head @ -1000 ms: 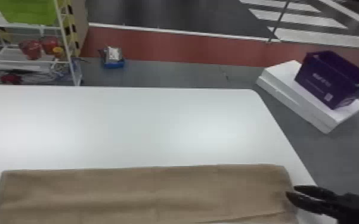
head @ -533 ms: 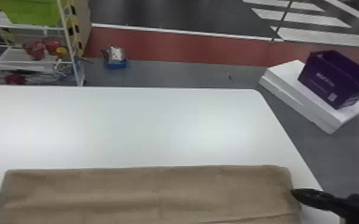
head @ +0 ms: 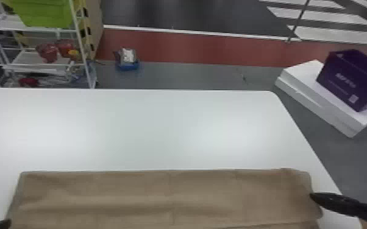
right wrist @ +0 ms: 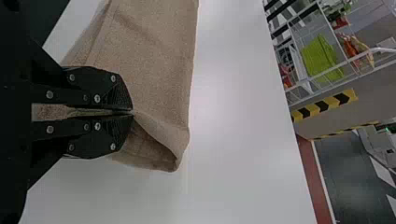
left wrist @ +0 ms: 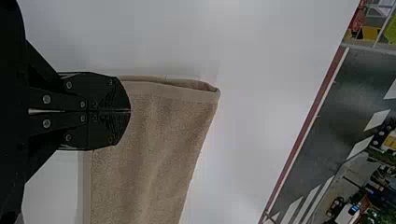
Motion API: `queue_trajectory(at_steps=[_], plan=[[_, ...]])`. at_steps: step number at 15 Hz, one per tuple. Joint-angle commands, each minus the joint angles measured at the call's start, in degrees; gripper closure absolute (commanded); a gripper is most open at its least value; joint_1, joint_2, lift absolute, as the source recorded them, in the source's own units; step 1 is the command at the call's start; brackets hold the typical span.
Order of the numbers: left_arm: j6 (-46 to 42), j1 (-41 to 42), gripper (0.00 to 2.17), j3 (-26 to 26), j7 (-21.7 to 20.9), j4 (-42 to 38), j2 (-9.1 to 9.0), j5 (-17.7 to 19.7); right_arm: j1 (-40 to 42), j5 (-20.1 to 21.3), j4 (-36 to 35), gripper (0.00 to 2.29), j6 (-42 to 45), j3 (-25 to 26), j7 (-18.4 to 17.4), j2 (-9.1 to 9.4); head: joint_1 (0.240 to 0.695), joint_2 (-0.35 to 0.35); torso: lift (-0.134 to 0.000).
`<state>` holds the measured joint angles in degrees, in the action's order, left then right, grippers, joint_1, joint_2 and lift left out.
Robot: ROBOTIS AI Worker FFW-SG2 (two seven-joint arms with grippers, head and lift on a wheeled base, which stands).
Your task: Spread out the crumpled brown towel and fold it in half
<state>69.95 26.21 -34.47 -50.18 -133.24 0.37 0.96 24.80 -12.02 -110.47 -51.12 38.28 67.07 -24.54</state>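
The black 2-fingered right tool (head: 312, 196) pinches the right end of a long, rectangular brown fabric towel (head: 167, 195), laid across the near part of a smooth white counter (head: 161, 128). The matching left tool (head: 7, 223), its flat fingers pressed together, is at the towel's left edge (whether they hold cloth cannot be told).
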Motion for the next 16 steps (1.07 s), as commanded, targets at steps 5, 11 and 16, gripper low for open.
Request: queue_trajectory(at_steps=[5,11,16], plan=[[0.0,0.0,2.05,-0.2,-0.1,0.3,-0.28,-0.1,2.4,-2.0,-1.4,1.05,-4.6,2.3,1.0,-0.07,0.695,-0.162,-0.123],[0.1,0.1,2.05,0.0,-0.3,0.2,-0.20,-0.3,1.7,-5.6,-3.2,1.05,-9.5,4.1,1.3,0.72,0.695,-0.179,-0.123],[0.1,0.2,2.05,-0.2,-0.4,0.3,-0.20,-0.4,2.1,-7.9,-2.6,1.05,-10.9,7.8,3.0,0.37,0.695,-0.156,-0.123]])
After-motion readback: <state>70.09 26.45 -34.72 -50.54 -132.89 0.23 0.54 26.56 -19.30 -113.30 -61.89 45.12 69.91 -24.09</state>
